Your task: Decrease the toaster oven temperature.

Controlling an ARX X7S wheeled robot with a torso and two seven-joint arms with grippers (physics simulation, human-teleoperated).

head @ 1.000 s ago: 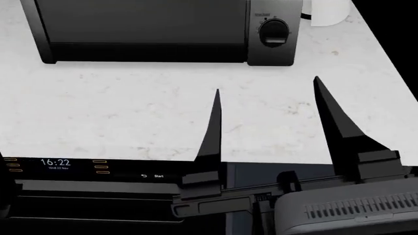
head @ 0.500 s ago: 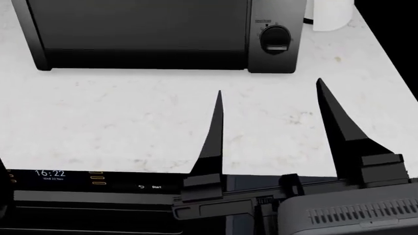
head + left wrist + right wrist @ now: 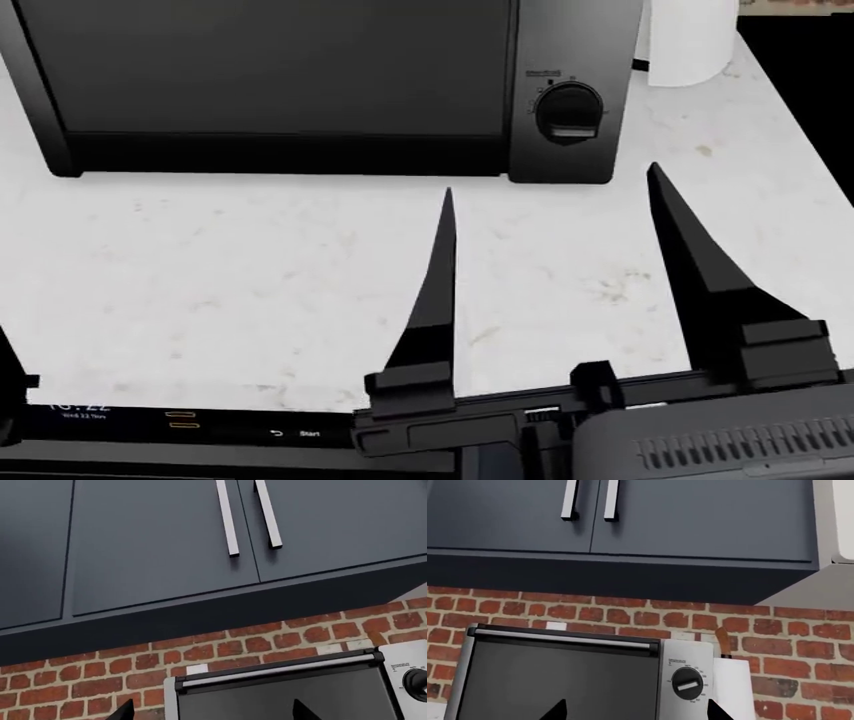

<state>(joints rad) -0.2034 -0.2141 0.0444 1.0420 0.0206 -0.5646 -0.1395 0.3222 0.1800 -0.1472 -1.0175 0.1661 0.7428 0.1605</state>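
The toaster oven [image 3: 287, 85] sits at the far side of the white marble countertop [image 3: 267, 290], its dark glass door facing the robot and a round knob [image 3: 571, 110] on the control panel at its right end. The right gripper [image 3: 550, 210] hovers over the near counter with its two long black fingers spread wide and holding nothing, aimed toward the knob but well short of it. The left gripper [image 3: 210, 711] shows only two fingertips, set wide apart, pointing at the oven door. A white cylinder [image 3: 687, 40] stands just right of the oven.
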